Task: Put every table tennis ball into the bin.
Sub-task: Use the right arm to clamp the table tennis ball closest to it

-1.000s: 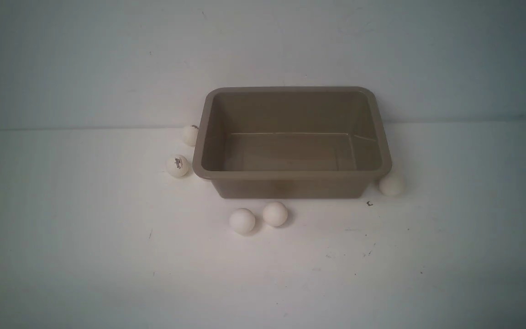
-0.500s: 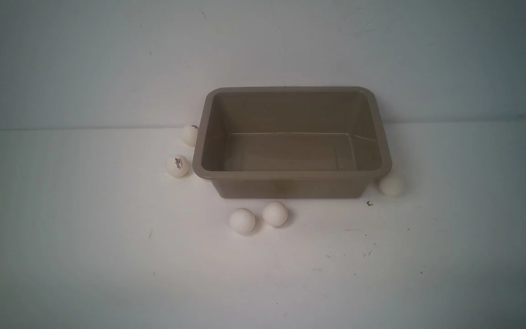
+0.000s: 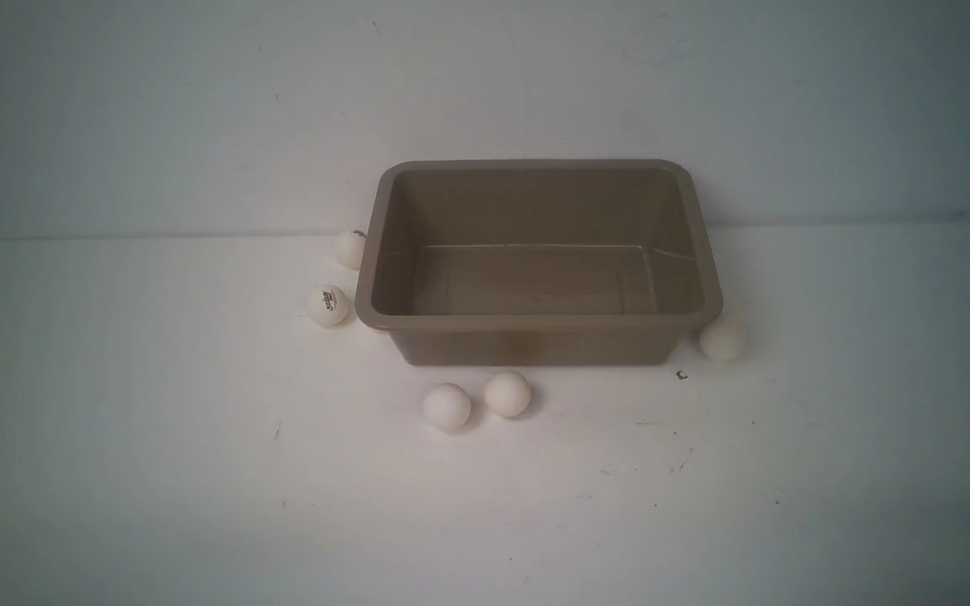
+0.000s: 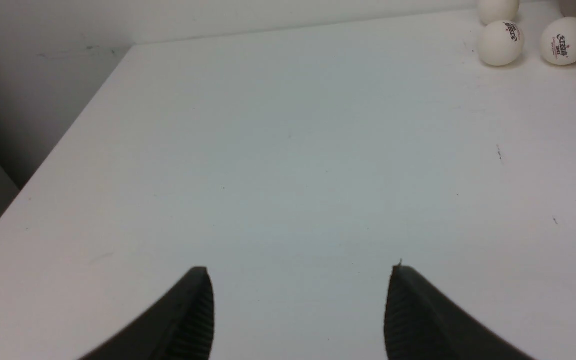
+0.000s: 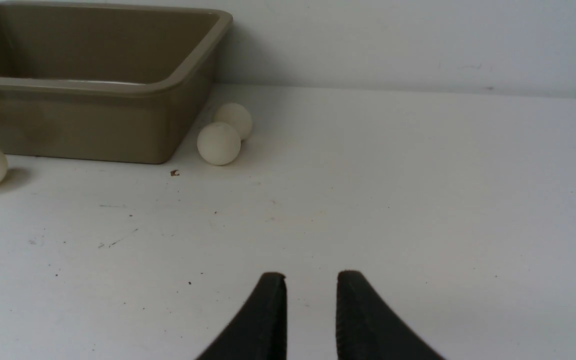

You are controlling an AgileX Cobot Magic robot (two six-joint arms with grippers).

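Note:
The taupe-brown bin (image 3: 535,321) stands empty at the table's middle back. Several white table tennis balls lie around it on the table: two on its left (image 3: 350,249) (image 3: 327,305), two before its front wall (image 3: 447,407) (image 3: 508,394), one at its right front corner (image 3: 722,341). Neither gripper shows in the front view. My left gripper (image 4: 300,272) is open over bare table, with logo-printed balls (image 4: 501,43) (image 4: 566,41) far ahead. My right gripper (image 5: 311,275) is slightly open and empty, only a narrow slit between its fingers, well short of the bin (image 5: 93,87) and two balls (image 5: 219,143) (image 5: 233,120).
A pale wall runs close behind the bin. The white table (image 3: 199,471) carries small dark specks, one near the bin's right front corner (image 3: 682,375). The table's left edge drops off beside the left gripper (image 4: 43,165).

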